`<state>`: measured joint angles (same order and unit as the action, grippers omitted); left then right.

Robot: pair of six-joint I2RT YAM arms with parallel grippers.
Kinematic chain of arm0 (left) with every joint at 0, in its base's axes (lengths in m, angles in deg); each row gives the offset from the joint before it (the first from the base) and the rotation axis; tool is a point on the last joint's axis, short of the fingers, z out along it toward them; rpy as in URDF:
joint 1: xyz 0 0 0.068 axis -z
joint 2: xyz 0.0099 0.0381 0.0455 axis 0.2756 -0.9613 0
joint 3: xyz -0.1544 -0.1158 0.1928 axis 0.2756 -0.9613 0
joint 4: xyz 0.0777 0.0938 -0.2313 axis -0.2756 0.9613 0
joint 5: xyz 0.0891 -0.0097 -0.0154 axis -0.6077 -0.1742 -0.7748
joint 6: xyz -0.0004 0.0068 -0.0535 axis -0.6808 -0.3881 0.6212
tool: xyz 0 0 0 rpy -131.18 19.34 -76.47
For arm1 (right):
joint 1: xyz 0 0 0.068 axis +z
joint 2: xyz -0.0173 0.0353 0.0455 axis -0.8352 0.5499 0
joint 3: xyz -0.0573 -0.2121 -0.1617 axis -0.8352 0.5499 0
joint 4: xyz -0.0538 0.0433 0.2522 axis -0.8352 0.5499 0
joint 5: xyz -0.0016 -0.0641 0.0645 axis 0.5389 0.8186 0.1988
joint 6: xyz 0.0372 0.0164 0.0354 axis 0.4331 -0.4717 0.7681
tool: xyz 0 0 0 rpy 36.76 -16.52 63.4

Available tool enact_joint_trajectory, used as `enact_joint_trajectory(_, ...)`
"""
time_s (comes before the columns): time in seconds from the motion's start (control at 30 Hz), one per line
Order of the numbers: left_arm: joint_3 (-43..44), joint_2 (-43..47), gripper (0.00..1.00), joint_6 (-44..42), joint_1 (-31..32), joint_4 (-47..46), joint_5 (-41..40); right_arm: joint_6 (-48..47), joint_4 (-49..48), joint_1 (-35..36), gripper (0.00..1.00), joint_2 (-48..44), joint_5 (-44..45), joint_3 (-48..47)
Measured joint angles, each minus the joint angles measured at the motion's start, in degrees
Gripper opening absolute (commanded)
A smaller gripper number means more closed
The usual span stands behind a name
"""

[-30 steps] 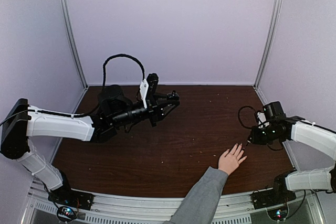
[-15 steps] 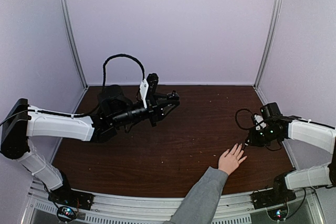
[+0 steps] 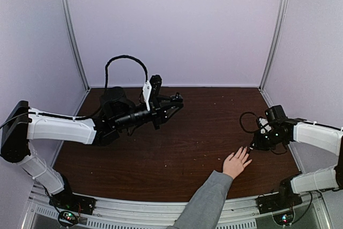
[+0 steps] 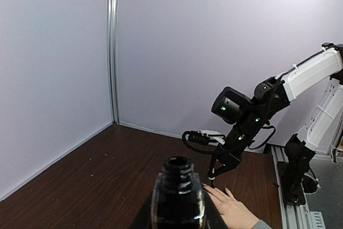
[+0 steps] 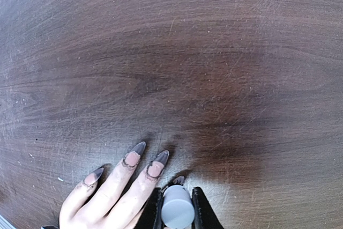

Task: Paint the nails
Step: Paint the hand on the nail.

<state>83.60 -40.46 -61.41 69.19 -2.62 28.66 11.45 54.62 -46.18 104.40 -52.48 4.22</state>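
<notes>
A light-skinned hand (image 3: 236, 163) with a grey sleeve lies flat on the brown table, fingers spread. In the right wrist view its long pointed nails (image 5: 132, 156) show pink with dark tips. My right gripper (image 5: 177, 207) is shut on a grey round brush cap (image 5: 177, 212), held right over a fingertip nail (image 5: 178, 179). It also shows in the top view (image 3: 253, 147) at the hand's fingertips. My left gripper (image 3: 172, 103) is shut on a small dark open polish bottle (image 4: 178, 194), held upright above the table's middle back.
The table (image 3: 203, 116) is dark brown wood with pale walls behind and at both sides. A black cable (image 3: 126, 60) loops above the left arm. The grey sleeve (image 3: 203, 205) crosses the near edge between the two arm bases.
My right gripper has crept slightly left toward the fingertips. The hand and the left arm with the bottle have stayed still.
</notes>
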Motion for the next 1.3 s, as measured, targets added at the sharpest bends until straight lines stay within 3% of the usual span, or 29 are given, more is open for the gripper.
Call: enact_joint_trajectory(1.3, 0.02, -0.85, 0.00, 0.35, -0.28, 0.02, 0.02, 0.39, -0.76, -1.88, 0.00, -3.78, 1.22, 0.02)
